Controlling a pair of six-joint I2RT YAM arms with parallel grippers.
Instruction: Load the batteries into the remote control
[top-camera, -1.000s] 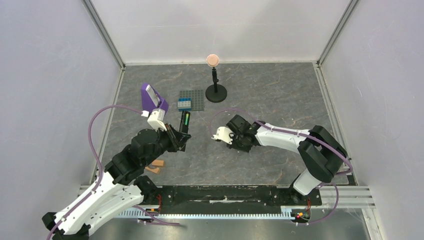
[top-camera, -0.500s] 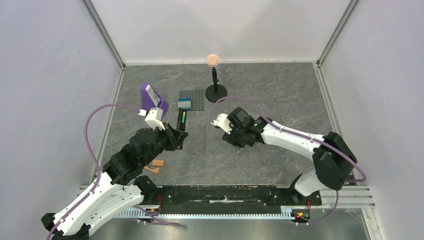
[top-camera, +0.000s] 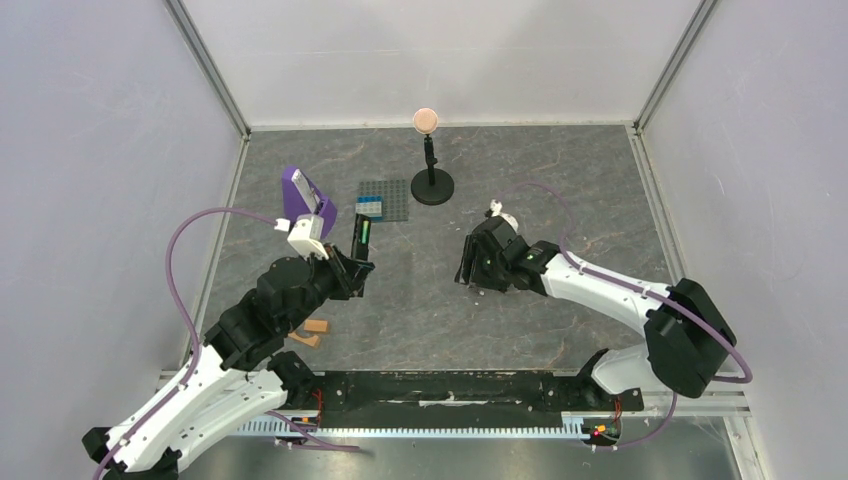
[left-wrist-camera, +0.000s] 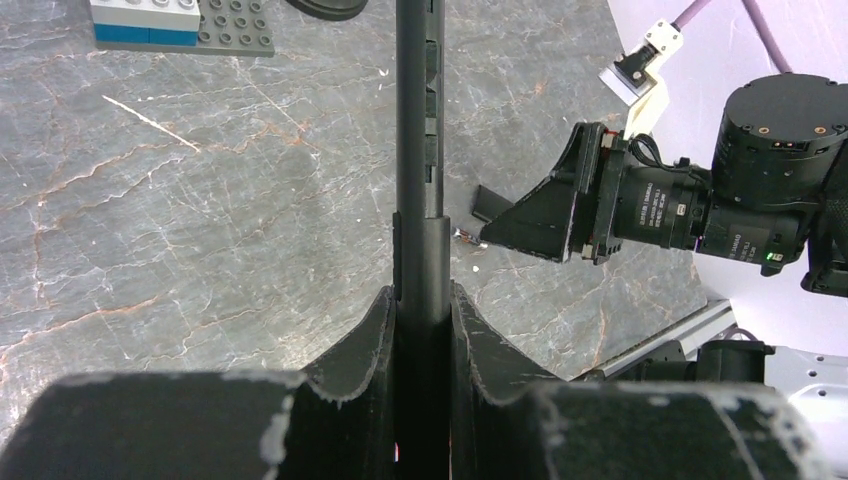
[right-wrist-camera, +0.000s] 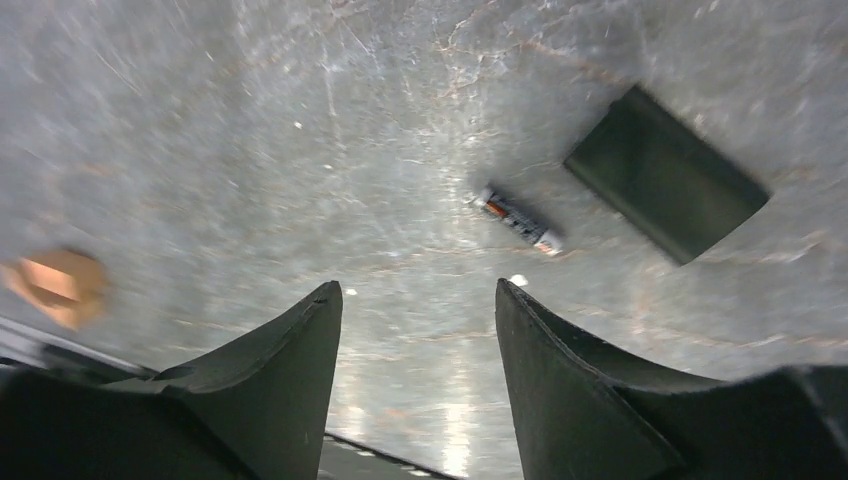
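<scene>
Battery (right-wrist-camera: 517, 220) before right fingers (right-wrist-camera: 580, 400), now wider

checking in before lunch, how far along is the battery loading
Done: a green battery looks seated in the recess of the remote control. In hand: the left gripper clamps the remote; the right gripper hangs open and empty over the table. Left: the dark battery, lying beside a flat black piece, needs picking up and loading.
</scene>
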